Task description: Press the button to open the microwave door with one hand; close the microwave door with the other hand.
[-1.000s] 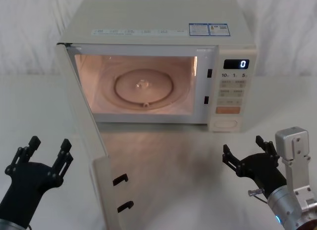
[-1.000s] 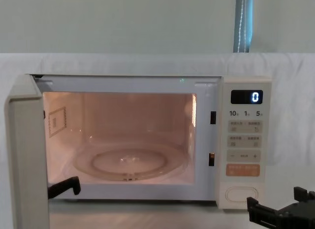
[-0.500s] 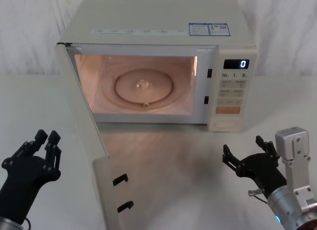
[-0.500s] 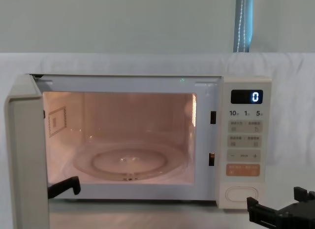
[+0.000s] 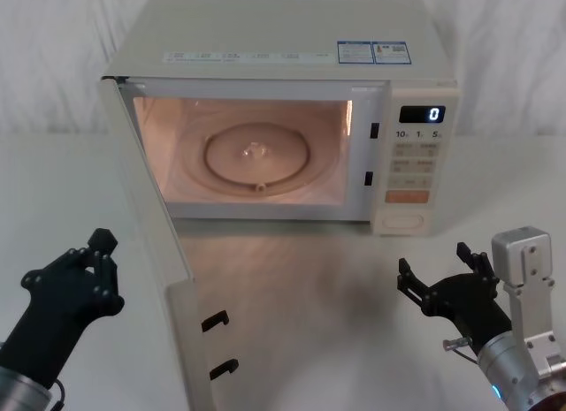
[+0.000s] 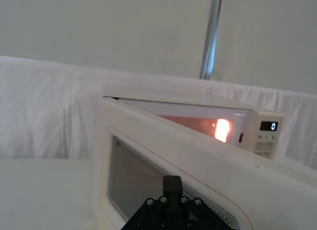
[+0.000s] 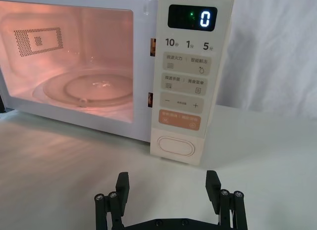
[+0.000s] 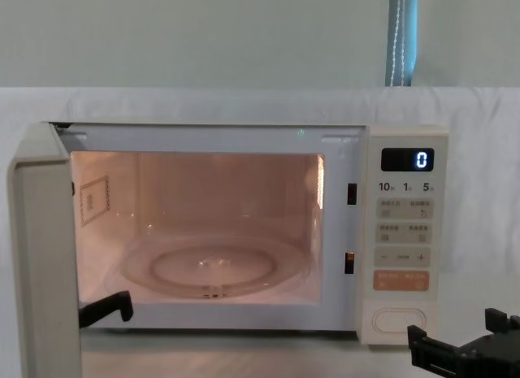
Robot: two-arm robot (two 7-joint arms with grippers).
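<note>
With the microwave door (image 5: 157,252) swung wide on its hinge and the cavity lit, the opening half of the job looks done and only the closing is left. From the microwave, the door juts out toward seven o'clock, its latch hooks facing the open table (image 5: 301,296). The left gripper (image 5: 88,268) hangs just outside the door's outer face, at about eight o'clock, fingers drawn together and holding nothing. The right gripper (image 5: 447,283) sits low at four o'clock, well short of the button (image 5: 403,222), fingers spread and empty.

What worries me is the angle of the push. If the left gripper meets the panel near the hinge rather than the free edge, it could shove the whole microwave along the table instead of swinging the door. A glancing contact might slide off the smooth window, and too soft a push could leave the latches short of catching.
</note>
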